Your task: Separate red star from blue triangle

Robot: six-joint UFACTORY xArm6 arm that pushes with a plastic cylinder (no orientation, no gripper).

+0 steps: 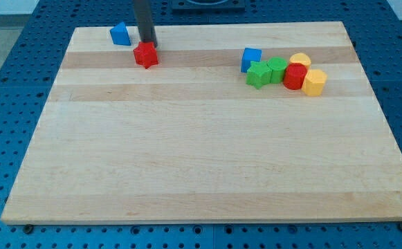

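The pale wooden desk (pixel 207 166) lies on a blue perforated base (pixel 21 41). The dark rod comes down from the view's top near the desk's top-left corner, and my tip (pixel 147 45) sits at the top edge of the small red star-shaped block (pixel 146 54), touching it or just short of it; the exact contact cannot be made out. The arm carries no fingers, only this rod, so there is no open or closed state to tell.

The red star rests near the desk's top edge, toward the top-left corner. The small blue triangular block (pixel 120 34) lies just beside the top edge, up and to the view's left of the star, near it but apart, with my tip standing behind the star.

Toward the desk's top-right corner a cluster sits close together: a blue cube-like block (pixel 251 59), two green blocks (pixel 259 74) (pixel 277 69) touching each other, a red cylinder (pixel 295 76), a yellow block (pixel 301 60) behind it, and a yellow hexagonal block (pixel 315 81) at the cluster's right end.
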